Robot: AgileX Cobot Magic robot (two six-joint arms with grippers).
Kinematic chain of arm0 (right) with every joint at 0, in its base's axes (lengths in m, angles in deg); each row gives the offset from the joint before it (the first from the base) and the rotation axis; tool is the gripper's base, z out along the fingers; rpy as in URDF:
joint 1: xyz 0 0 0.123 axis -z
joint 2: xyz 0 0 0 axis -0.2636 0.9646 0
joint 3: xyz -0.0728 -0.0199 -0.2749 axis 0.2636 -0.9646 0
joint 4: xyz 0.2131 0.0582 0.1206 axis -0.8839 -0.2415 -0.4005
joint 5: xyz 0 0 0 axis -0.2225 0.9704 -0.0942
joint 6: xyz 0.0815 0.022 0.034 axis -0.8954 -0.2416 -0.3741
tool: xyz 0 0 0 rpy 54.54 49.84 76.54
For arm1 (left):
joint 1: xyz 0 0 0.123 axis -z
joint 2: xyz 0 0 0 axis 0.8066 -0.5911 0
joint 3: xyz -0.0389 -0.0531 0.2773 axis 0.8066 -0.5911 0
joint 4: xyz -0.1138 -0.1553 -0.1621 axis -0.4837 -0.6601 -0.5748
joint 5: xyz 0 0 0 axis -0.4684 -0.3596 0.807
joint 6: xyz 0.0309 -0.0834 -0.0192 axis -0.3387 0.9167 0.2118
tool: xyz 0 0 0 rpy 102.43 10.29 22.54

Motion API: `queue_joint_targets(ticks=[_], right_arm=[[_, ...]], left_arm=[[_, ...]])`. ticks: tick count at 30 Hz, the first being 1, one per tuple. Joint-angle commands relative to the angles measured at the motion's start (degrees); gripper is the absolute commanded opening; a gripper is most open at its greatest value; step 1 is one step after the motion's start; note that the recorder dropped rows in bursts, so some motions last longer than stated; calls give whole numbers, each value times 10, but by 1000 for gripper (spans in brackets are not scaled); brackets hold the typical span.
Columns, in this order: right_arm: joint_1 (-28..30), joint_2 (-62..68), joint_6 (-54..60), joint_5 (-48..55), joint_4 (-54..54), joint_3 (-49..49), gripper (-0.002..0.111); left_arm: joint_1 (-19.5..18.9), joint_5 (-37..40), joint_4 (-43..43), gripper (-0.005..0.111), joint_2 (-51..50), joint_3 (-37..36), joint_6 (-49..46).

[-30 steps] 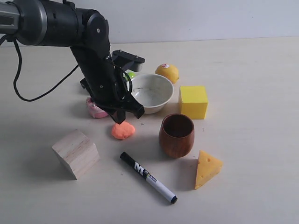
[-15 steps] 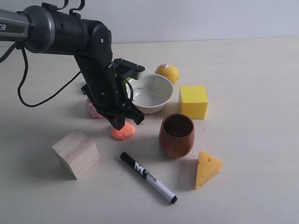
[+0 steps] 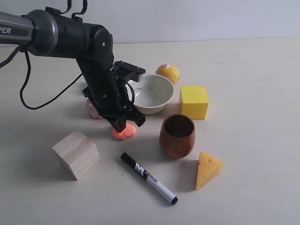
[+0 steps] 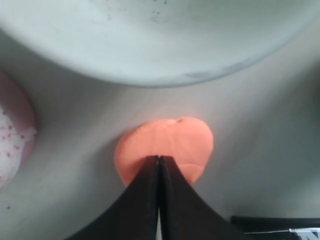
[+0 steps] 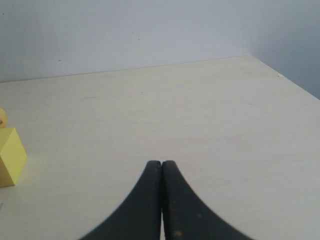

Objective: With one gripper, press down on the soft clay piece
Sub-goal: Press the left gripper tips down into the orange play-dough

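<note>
The soft clay piece is a small salmon-orange blob on the table between the white bowl and the marker. My left gripper is shut, and its tips rest on the blob's left side. In the left wrist view the closed black fingertips sit on the clay piece, which looks flattish with a small dent near its far edge. My right gripper is shut with nothing in it, above bare table; the exterior view does not show it.
Around the clay stand a white bowl, a pink toy cake, a wooden cup, a wooden cube and a black marker. Farther right are a yellow cube, a lemon and a cheese wedge.
My left gripper has come down from above the clay onto its left side. The clay shows less than before and looks flatter. Nothing else moved.
</note>
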Motion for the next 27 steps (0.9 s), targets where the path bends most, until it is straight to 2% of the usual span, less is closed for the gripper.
queue_joint_targets(ticks=[1, 27], right_arm=[[0, -3, 0, -3, 2, -3, 0], [0, -3, 0, -3, 2, -3, 0]], left_arm=[[5, -12, -11, 0, -4, -2, 1], [13, -10, -8, 0, -49, -2, 1]])
